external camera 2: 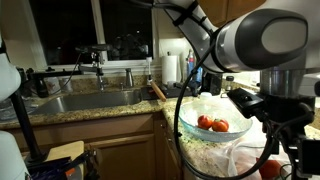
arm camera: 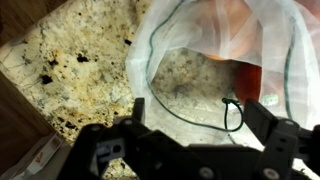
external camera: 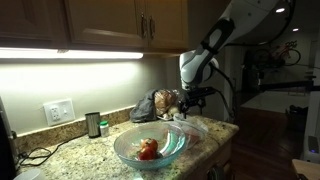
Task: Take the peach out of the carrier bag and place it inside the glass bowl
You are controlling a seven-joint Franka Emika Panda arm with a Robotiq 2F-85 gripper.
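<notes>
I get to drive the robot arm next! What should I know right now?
Gripper: open, empty, above the counter at the edge of a whitish plastic bag with something red-orange inside.
Glass bowl: on the counter, two red fruits in it; whether either is the one wanted, I cannot tell.
Dark bag: slumped beyond the bowl, inside hidden.
Done: unclear.
Left: lift the red fruit from the whitish bag into the bowl.
</notes>
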